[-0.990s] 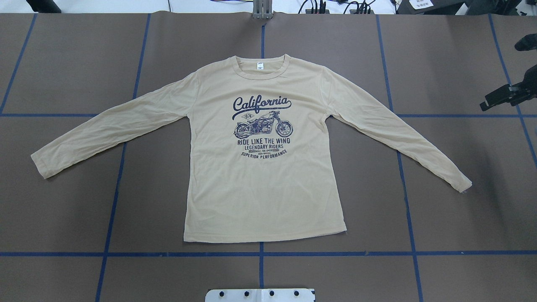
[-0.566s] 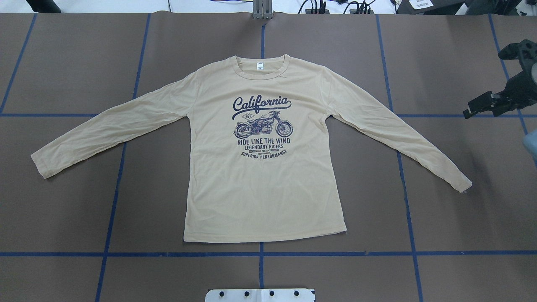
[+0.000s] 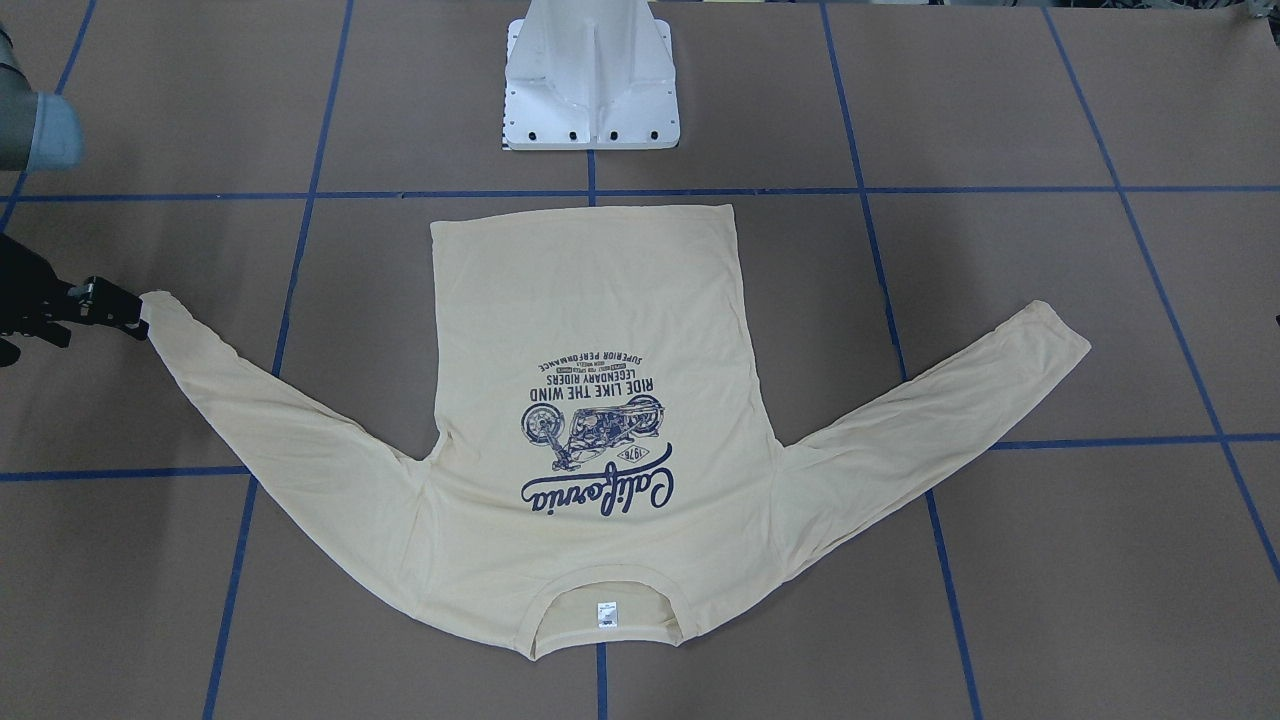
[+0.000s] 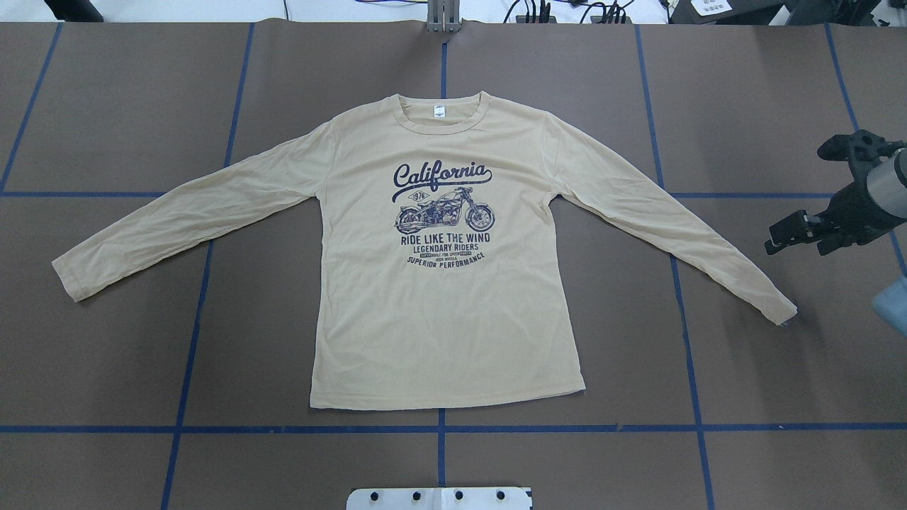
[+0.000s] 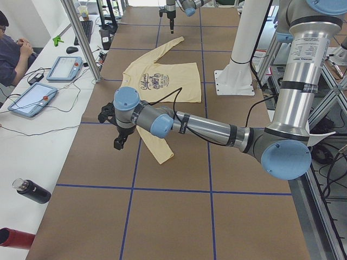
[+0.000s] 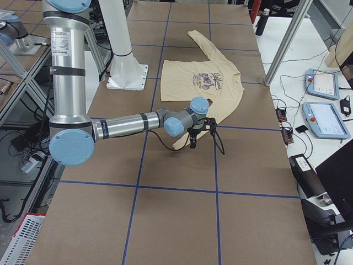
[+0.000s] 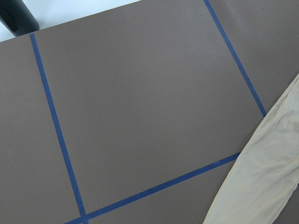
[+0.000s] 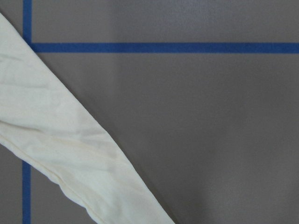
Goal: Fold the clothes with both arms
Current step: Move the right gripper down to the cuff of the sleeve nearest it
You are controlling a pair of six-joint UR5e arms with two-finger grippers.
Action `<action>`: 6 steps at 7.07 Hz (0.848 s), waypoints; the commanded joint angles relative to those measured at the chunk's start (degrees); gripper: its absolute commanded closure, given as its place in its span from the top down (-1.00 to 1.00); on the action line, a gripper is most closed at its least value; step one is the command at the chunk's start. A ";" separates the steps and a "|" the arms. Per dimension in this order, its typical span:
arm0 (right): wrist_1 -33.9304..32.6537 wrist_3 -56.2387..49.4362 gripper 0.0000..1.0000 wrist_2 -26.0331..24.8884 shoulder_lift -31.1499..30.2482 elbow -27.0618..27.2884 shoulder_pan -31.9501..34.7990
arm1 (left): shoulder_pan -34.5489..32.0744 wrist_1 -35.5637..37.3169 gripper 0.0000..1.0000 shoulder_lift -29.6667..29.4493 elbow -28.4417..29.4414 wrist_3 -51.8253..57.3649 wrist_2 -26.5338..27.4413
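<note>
Nearest to the robot, just beyond the white pedestal [image 3: 590, 90], the hem of the cream T-shirt [image 4: 446, 319] lies straight along a blue tape line [image 4: 567, 428] on the brown table [image 4: 127, 354]. The shirt is spread flat with the print up and nothing is folded yet. A little further out, the two sleeves end. The right gripper [image 4: 779, 237] hovers just outside the right cuff [image 4: 776, 308], above the paper. In the front view its tip looks very near the cuff, but I cannot tell if its fingers are spread or pressed together. The left gripper [image 5: 119, 142] shows only in the side view, hanging near the left cuff [image 4: 71, 280], and its fingers I cannot judge either. I believe the step in hand is to take the right cuff. To do it well, the right gripper should come down with fingers apart across the cuff edge and catch both layers of cloth, not the paper. Then the right arm should lift gently, so the body does not slide. Farthest away, the collar [image 4: 443, 120] lies flat and centred, a good guide for laying the sleeves across the chest.
</note>
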 commanded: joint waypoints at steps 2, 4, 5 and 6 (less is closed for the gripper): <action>2.17 0.09 0.97 -3.61 -2.93 0.20 -5.46 | 0.00 0.00 0.98 -0.08 -0.12 -0.05 -0.66; 8.68 2.96 0.98 -5.90 -5.41 0.20 -6.53 | 0.00 0.00 0.98 -0.17 -0.12 -0.05 -0.75; 8.69 3.51 0.97 -6.51 -5.41 0.20 -7.49 | 0.00 0.00 0.99 -0.17 -0.03 -0.05 -1.01; 9.04 4.74 0.92 -6.61 -5.32 0.29 -8.63 | 0.00 -0.09 0.98 -0.09 -0.03 -0.05 -1.10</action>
